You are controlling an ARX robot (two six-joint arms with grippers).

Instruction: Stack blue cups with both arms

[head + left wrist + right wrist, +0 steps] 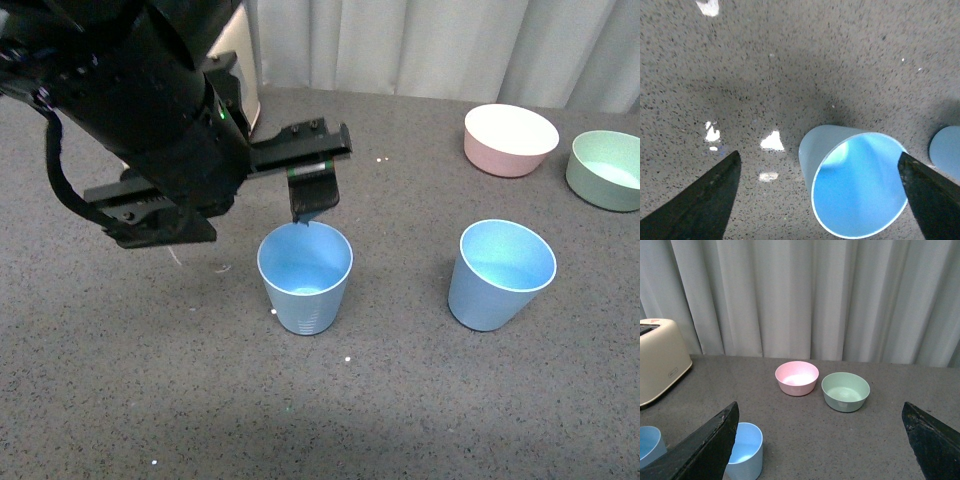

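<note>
Left hand (818,156) is hanging just above the left blue cup (305,272), fingers (700,202) spread wide and gripping nothing. From the front, 1 finger tip is sitting right over the cup's far rim; touching or not, cannot tell. The left wrist view is showing the cup off-centre in the gap, crowding 1 finger. The cup is standing upright on the grey tabletop (150,400). The right blue cup (500,275) is well apart from it, also upright. Right hand (820,407) is idling wide open and empty, facing the pink bowl (796,377) and green bowl (845,391) near the curtain (815,300).

Judging this as the pick-up of cup 1 of 2. Doing it well is looking like this: centring the cup between the fingers before dropping, closing softly since thin plastic is likely flexing, and lifting straight so it is not tipping.
</note>
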